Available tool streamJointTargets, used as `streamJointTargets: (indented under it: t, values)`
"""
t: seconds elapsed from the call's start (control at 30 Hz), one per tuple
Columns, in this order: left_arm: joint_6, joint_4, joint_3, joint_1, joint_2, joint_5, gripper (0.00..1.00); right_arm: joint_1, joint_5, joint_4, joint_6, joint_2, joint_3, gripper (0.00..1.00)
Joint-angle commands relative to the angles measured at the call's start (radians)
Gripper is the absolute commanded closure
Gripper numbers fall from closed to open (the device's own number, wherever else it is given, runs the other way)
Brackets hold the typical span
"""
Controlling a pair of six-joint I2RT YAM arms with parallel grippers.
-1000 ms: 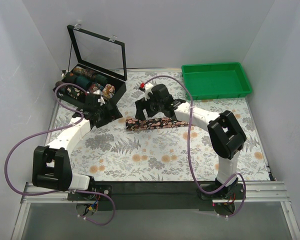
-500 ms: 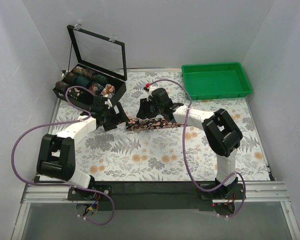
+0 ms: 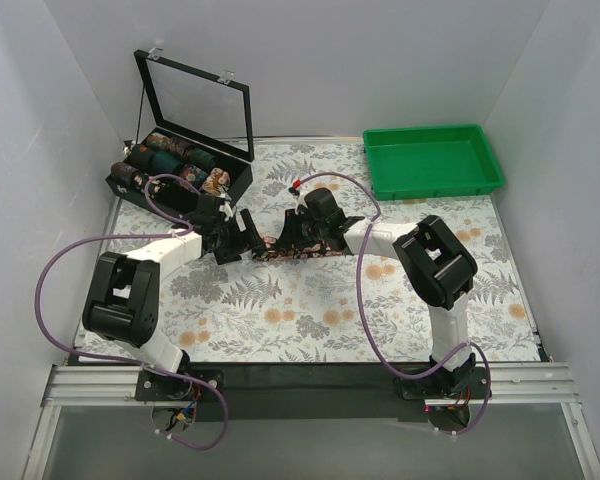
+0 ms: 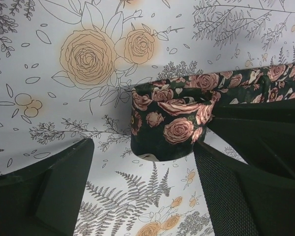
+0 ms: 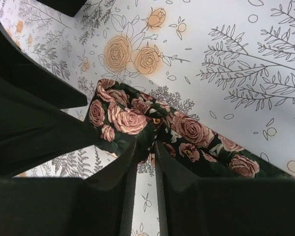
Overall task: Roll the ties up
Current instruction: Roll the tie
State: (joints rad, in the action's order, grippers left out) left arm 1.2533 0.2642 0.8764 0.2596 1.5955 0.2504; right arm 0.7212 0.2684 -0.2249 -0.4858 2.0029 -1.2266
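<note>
One tie [image 3: 320, 252], dark with pink roses, lies flat on the table's middle. Its left end is curled into a small loose roll [image 4: 163, 127], also in the right wrist view [image 5: 119, 118]. My right gripper [image 3: 288, 238] is shut on the fabric at the roll; in its wrist view [image 5: 146, 147] the fingers pinch the tie with only a thin gap. My left gripper [image 3: 248, 240] is open right at the roll's left side, and in its wrist view [image 4: 145, 150] the roll sits just beyond the fingertips, the right finger [image 4: 236, 187] close beside it.
An open black box [image 3: 140, 188] with a raised glass lid holds several rolled ties at the back left. A green tray [image 3: 432, 160] stands at the back right. The floral table covering [image 3: 300, 310] lies under everything.
My left arm has swung right from the box to the tie's left end. My right gripper has come down and closed on the tie, and the tie's left end has curled into a roll.
</note>
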Motion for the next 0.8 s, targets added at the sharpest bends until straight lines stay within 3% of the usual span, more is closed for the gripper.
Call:
streamJointTargets:
  t: [0.0, 0.77]
  values:
    - [-0.006, -0.034, 0.016, 0.007, 0.006, 0.012, 0.24, -0.003, 0.025, -0.082, -0.017, 0.007, 0.018, 0.77]
    - [-0.072, -0.138, 0.013, 0.026, 0.110, 0.069, 0.26, -0.005, 0.075, -0.145, -0.027, 0.036, 0.035, 0.78]
